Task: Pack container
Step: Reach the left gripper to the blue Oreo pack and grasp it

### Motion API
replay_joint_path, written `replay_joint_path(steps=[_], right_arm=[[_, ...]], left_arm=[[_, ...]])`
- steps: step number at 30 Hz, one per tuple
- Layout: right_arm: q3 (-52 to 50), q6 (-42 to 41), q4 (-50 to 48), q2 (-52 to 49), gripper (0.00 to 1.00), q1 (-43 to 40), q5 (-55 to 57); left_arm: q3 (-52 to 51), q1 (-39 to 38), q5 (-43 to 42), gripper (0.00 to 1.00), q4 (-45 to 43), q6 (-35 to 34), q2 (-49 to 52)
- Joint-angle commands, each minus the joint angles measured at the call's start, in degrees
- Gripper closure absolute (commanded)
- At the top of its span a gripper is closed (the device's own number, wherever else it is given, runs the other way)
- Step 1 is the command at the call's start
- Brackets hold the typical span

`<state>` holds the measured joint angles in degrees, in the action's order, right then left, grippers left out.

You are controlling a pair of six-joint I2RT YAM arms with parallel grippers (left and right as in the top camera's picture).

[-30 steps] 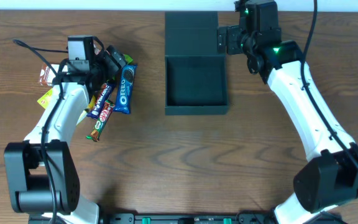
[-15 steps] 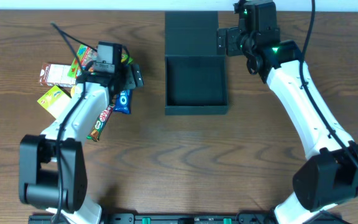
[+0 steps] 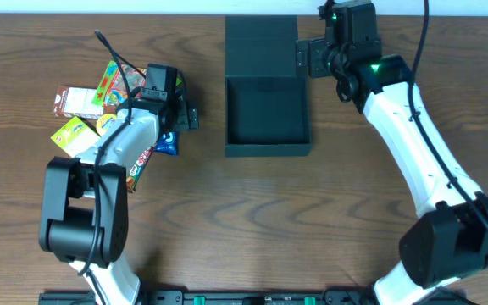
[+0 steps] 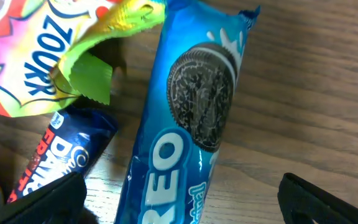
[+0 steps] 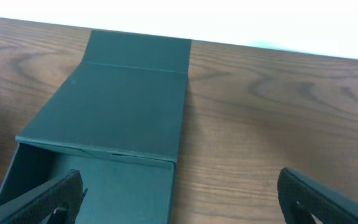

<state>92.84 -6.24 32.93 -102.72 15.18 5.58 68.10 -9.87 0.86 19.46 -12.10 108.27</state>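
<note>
Hovering my left hand (image 4: 182, 202), fingers spread wide, over the Oreo pack (image 4: 191, 124), I worry one finger may snag the dark bar (image 4: 61, 155) lying beside it and drag both. My right hand (image 3: 305, 58), also spread, hangs high above the table beside the empty container (image 3: 267, 150), well apart from the left.

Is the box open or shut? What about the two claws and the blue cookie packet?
Dark teal-green rectangular box: open, flap lid folded back, empty.
Blue Oreo cookie packet: lying flat on the wooden table, not gripped.
Left claw: open, above the cookie packet.
Right claw: open, holding nothing.
</note>
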Motion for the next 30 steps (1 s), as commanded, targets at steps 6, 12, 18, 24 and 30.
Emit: replay_joint_path(steps=[6,12,18,24,30], right_arm=[[-0.3,0.7,0.0,-0.7,0.01,-0.1,0.0],[-0.3,0.7,-0.2,-0.7,0.01,-0.1,0.0],[-0.3,0.7,-0.2,-0.7,0.01,-0.1,0.0],[-0.3,0.7,-0.2,-0.7,0.01,-0.1,0.0],[-0.3,0.8,-0.2,-0.7,0.01,-0.3,0.2]], left_arm=[[1.1,-1.4,-0.7,0.10,-0.3,1.8,3.1],[1.1,-1.9,-0.7,0.20,-0.2,1.8,3.5],[1.1,-1.8,-0.7,0.30,0.0,1.8,4.6],[1.1,-1.8,-0.6,0.45,0.1,1.1,4.6],[1.1,-1.8,-0.4,0.55,0.2,-1.2,4.5]])
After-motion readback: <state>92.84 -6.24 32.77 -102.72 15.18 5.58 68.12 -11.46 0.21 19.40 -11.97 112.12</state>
